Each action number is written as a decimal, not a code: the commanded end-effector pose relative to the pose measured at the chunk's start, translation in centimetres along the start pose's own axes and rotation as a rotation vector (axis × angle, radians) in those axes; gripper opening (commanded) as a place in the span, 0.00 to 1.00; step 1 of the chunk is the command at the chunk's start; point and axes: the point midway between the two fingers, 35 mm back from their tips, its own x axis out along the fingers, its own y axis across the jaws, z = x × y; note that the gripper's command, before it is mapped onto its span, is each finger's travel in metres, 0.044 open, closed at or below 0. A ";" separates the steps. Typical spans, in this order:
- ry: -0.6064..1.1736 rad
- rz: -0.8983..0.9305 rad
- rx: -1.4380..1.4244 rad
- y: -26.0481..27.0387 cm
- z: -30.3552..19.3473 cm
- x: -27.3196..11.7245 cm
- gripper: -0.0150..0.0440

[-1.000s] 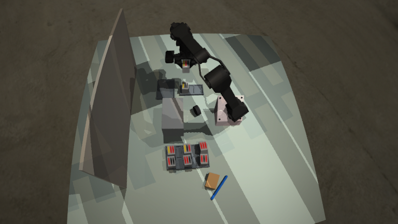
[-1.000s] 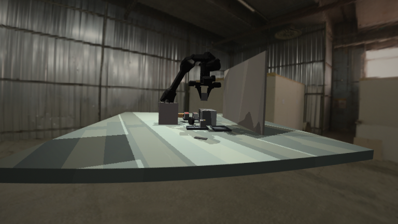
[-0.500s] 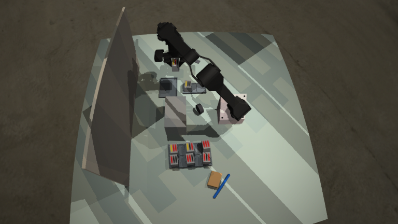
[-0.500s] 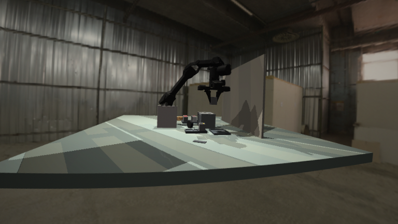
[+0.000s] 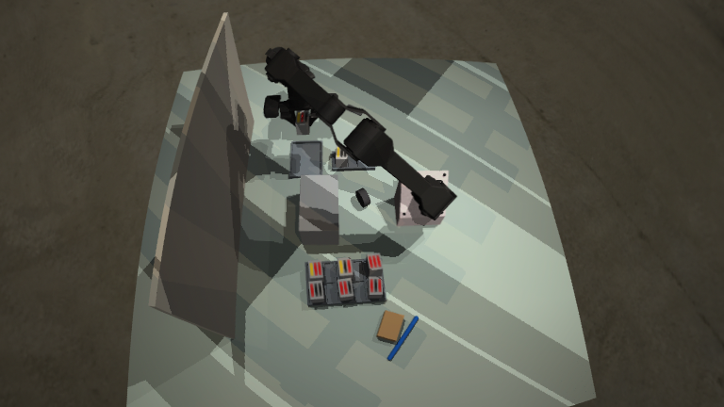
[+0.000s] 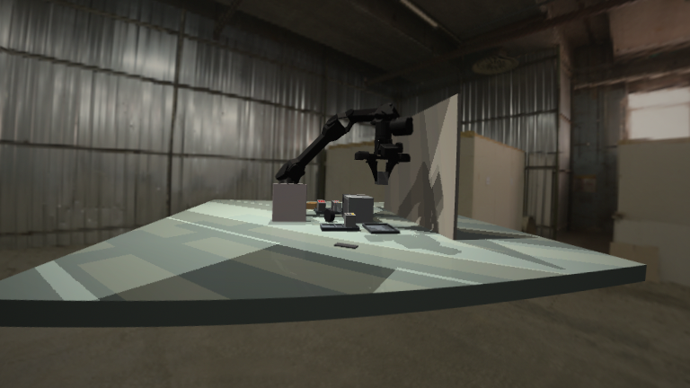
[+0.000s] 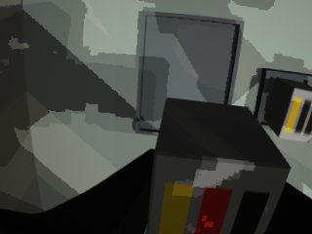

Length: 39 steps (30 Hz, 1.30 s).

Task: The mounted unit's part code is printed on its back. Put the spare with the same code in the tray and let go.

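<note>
My gripper (image 5: 303, 114) (image 6: 381, 173) is shut on a grey block (image 5: 303, 128) (image 6: 381, 179) (image 7: 214, 132) with yellow, red and black stripes on its top. It holds the block high above the table, close to the tray but not squarely over it. The shallow dark tray (image 5: 305, 159) (image 6: 380, 228) (image 7: 190, 54) is empty. A block with yellow and black stripes (image 5: 341, 154) (image 6: 349, 219) (image 7: 295, 114) stands in a small rack (image 5: 352, 169) (image 6: 332, 228) beside the tray. No code on the back of a mounted unit is readable here.
A large grey box (image 5: 319, 200) (image 6: 358, 208) stands beside the tray. A tall panel (image 5: 205, 210) (image 6: 442, 180) rises on the tray's other side. A dark round piece (image 5: 363, 198), a rack (image 5: 331, 293) of several striped blocks, a brown block (image 5: 390, 326) and a blue rod (image 5: 403, 338) are around.
</note>
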 end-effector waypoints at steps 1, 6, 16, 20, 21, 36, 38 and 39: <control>0.002 0.008 0.007 0.3 0.1 0.0 0.25; 0.001 0.008 0.007 0.4 0.1 0.5 0.25; 0.001 0.009 0.007 0.5 0.2 1.3 0.25; 0.001 0.009 0.007 0.6 0.3 1.7 0.25; 0.001 0.009 0.007 0.6 0.3 1.8 0.25; 0.000 0.009 0.007 0.8 0.4 3.1 0.25; 0.000 0.009 0.007 0.8 0.4 3.3 0.25; 0.000 0.010 0.007 0.9 0.4 3.4 0.25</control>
